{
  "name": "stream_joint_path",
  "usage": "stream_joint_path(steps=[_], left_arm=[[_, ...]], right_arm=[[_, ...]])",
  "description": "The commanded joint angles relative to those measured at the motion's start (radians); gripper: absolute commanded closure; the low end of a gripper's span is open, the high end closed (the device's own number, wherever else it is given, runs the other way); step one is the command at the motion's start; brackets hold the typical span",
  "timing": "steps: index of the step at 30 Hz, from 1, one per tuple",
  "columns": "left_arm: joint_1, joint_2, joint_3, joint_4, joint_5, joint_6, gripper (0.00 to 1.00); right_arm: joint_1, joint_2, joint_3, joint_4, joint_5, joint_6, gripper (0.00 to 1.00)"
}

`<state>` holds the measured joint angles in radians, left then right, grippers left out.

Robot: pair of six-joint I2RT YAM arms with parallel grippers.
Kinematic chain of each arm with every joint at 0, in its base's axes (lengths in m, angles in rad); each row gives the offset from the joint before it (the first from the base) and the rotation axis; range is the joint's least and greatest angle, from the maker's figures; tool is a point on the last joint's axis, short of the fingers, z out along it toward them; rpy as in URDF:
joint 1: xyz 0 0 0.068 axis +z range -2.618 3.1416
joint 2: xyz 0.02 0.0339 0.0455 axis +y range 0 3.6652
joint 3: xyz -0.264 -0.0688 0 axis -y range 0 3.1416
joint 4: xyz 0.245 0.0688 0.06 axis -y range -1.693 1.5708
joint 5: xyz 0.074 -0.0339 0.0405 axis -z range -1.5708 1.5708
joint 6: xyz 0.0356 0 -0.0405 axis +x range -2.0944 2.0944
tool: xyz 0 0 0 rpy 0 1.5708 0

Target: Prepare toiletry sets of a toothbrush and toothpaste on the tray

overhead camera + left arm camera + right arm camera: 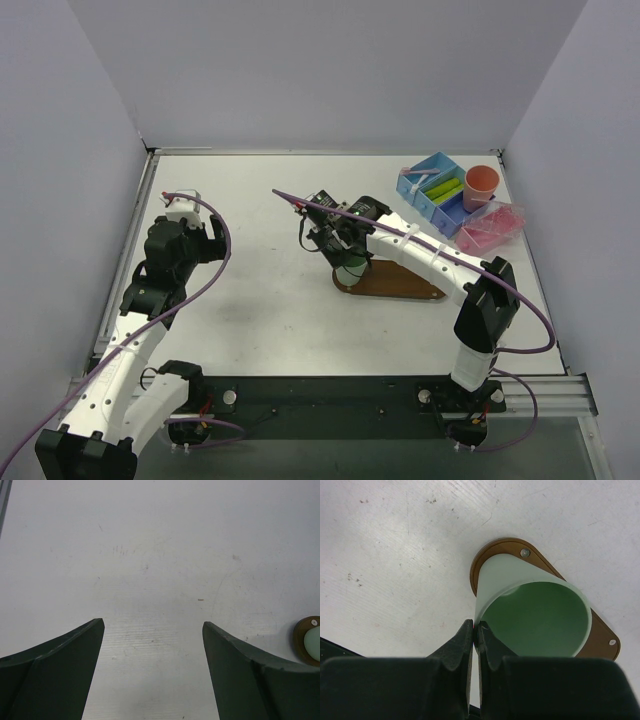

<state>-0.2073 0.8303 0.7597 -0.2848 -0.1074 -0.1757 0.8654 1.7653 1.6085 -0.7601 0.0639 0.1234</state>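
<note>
The dark brown oval tray [405, 287] lies in the middle right of the table. A mint-green cup [535, 615] stands on the tray's [486, 559] left end. My right gripper [476, 626] is shut on the cup's rim, one finger inside and one outside; from above, the right gripper [345, 258] hides most of the cup [349, 270]. Lime-green toothpaste tubes [441, 188] lie in the blue bin [420, 196] at the back right, and a pale toothbrush [418, 173] rests across it. My left gripper [152, 625] hangs open over bare table on the left side [212, 238].
A salmon cup [481, 185] stands beside the blue bin, with a pink shallow box [490, 228] just in front of it. In the left wrist view the cup [314, 645] and the tray's end [299, 636] show at the right edge. Grey walls enclose the table.
</note>
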Motion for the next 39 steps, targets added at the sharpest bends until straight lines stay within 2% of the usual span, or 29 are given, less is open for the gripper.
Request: stream_joint_path(steps=[1,10,16,22,26,28,33,39], left_arm=[[0.005,-0.003,0.006,0.035,0.009,-0.002,0.09],[0.005,-0.003,0.007,0.035,0.009,-0.001,0.09],[0.005,0.0,0.009,0.035,0.012,-0.002,0.09],[0.005,0.003,0.009,0.032,0.014,-0.001,0.09],[0.005,0.003,0.009,0.033,0.014,-0.002,0.09],[0.005,0.003,0.01,0.032,0.014,-0.002,0.09],[0.005,0.0,0.009,0.032,0.011,-0.002,0.09],[0.005,-0.016,0.003,0.042,0.005,-0.001,0.09]], right_arm=[[0.003,-0.001,0.037,-0.031,-0.016,0.021,1.0],[0.003,0.003,0.044,-0.033,-0.019,0.024,1.0],[0.001,-0.006,0.044,-0.031,-0.001,0.027,0.81],[0.003,-0.017,0.047,-0.035,0.007,0.025,0.73],[0.001,-0.038,0.053,-0.033,0.007,0.021,0.57],[0.004,-0.046,0.054,-0.031,0.005,0.012,0.53],[0.004,-0.078,0.06,-0.031,0.016,-0.004,0.51],[-0.014,-0.132,0.071,-0.034,-0.018,-0.027,0.55]])
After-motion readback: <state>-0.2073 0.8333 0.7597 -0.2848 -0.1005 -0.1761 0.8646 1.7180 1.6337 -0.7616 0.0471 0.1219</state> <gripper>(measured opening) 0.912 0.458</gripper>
